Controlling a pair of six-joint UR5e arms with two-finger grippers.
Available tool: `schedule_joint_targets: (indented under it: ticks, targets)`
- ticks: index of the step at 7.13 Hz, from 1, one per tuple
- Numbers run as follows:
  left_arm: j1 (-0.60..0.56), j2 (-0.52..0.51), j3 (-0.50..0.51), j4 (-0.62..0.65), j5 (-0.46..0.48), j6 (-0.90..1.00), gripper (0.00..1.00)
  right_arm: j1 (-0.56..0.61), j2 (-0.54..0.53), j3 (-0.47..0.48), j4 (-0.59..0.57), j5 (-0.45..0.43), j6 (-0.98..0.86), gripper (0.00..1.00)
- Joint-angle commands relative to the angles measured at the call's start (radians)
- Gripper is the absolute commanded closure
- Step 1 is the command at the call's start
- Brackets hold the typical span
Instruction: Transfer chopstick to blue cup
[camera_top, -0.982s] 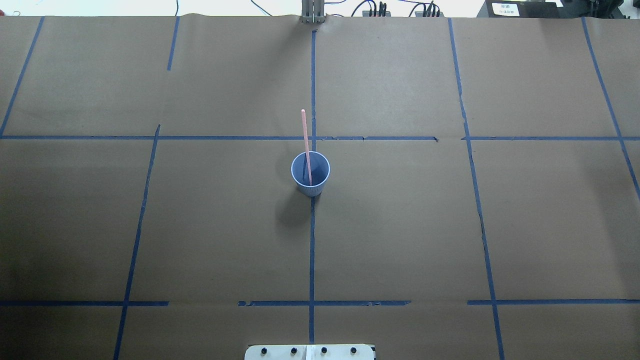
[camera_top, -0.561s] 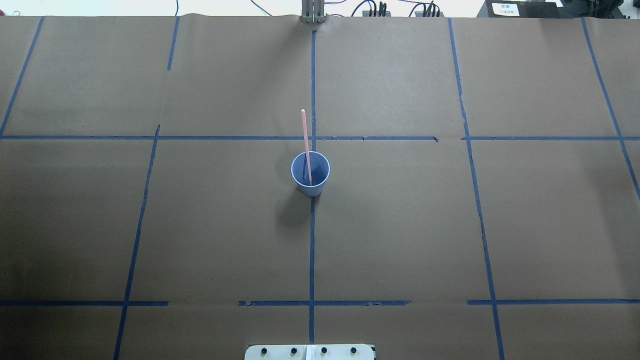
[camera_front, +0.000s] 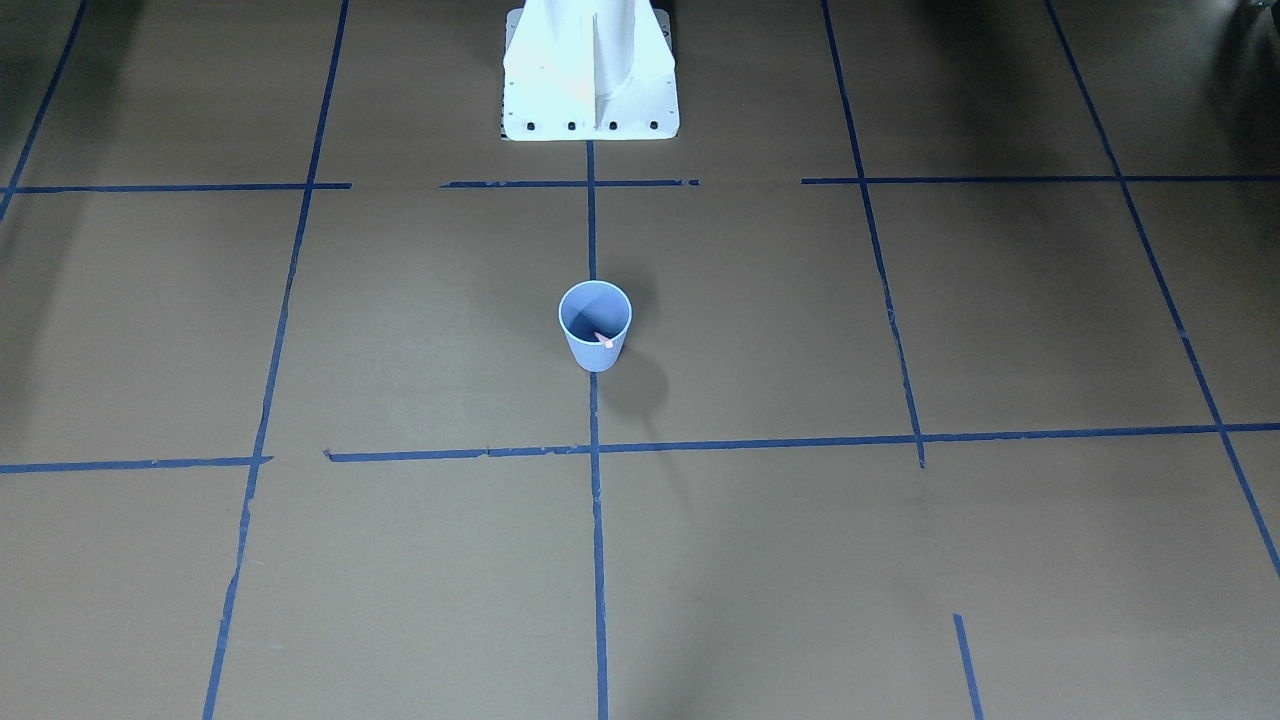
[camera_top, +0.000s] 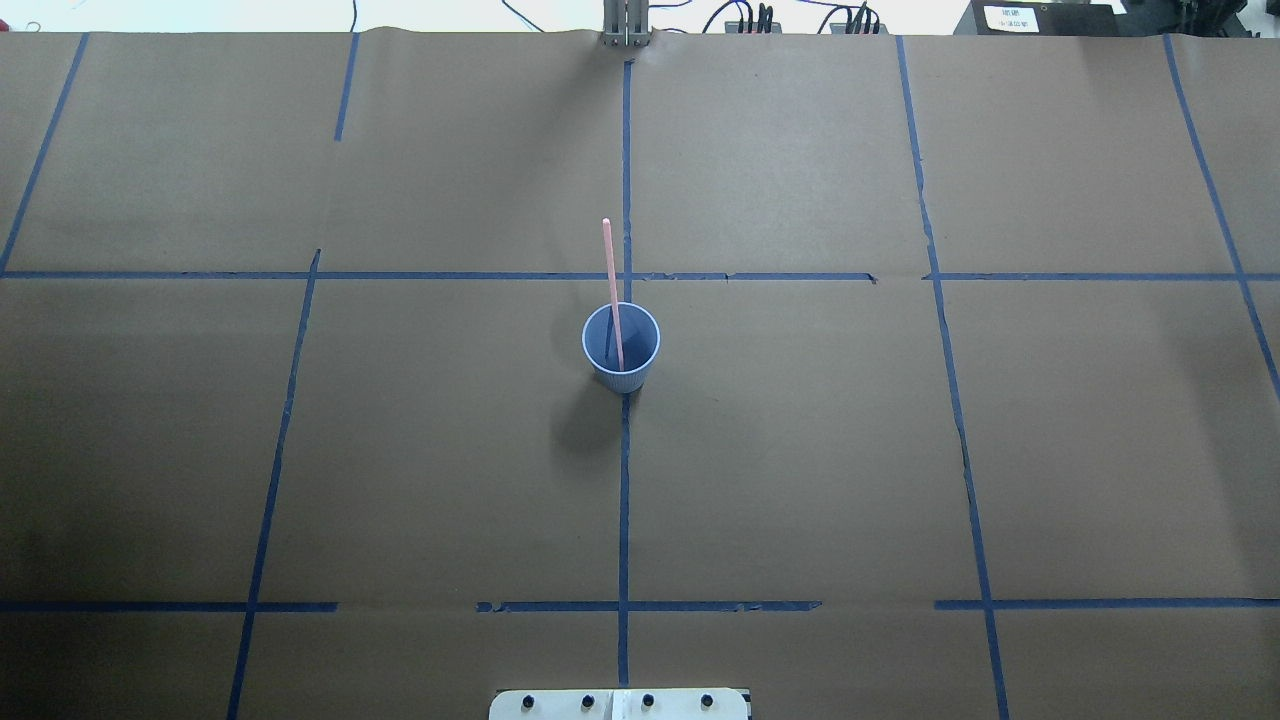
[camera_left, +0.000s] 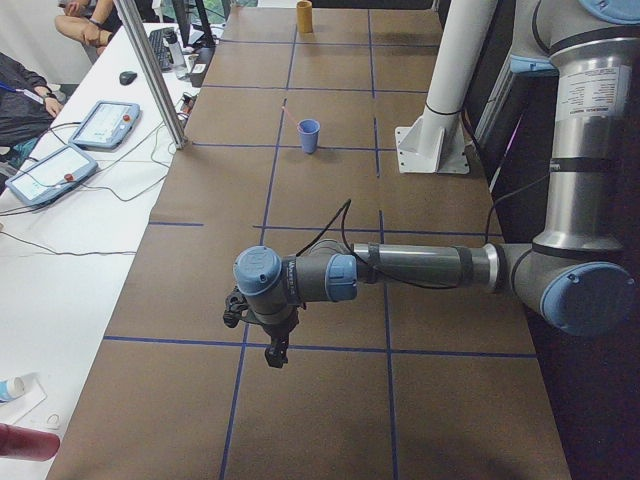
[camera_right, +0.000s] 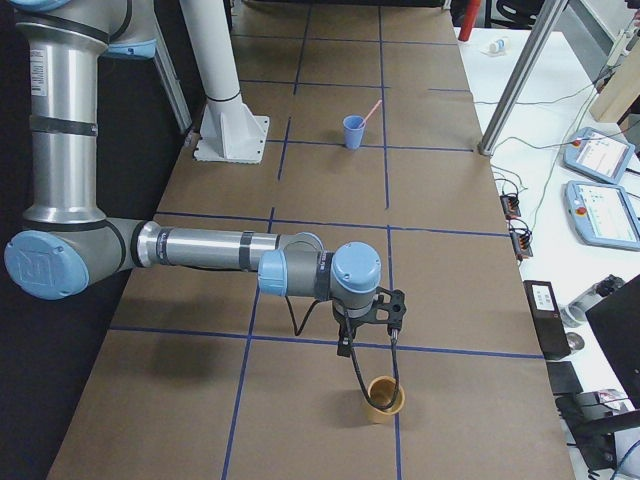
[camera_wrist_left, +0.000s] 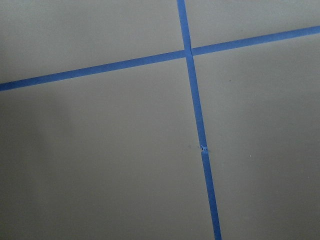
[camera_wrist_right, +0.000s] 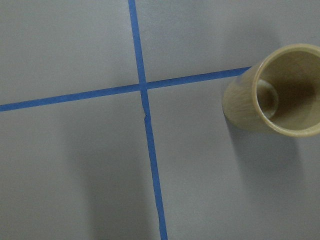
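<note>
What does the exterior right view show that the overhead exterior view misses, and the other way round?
Only exterior right: the right arm, stretched out low over the table near a tan cup, and two control pendants on a white side bench.
Only overhead exterior: a look straight down into the blue cup, where the chopstick has its lower end inside.
Both: the blue cup with the pink chopstick leaning out of it, the white base mount, and the brown surface with blue tape lines.
</note>
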Motion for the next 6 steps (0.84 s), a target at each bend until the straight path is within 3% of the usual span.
schedule_joint_targets:
  ticks: [1,2,6]
  targets:
    - [0.0,-0.002,-0.001,0.001,0.0,-0.03,0.0,0.0,0.001,0.002,0.0,0.0,0.003,0.0]
    - [0.0,-0.006,-0.013,0.0,-0.006,-0.17,0.0,0.0,0.001,0.002,0.0,0.0,0.003,0.0]
    - [0.0,-0.003,0.002,-0.052,-0.035,-0.196,0.0,0.0,0.003,0.004,0.0,0.0,0.004,0.0]
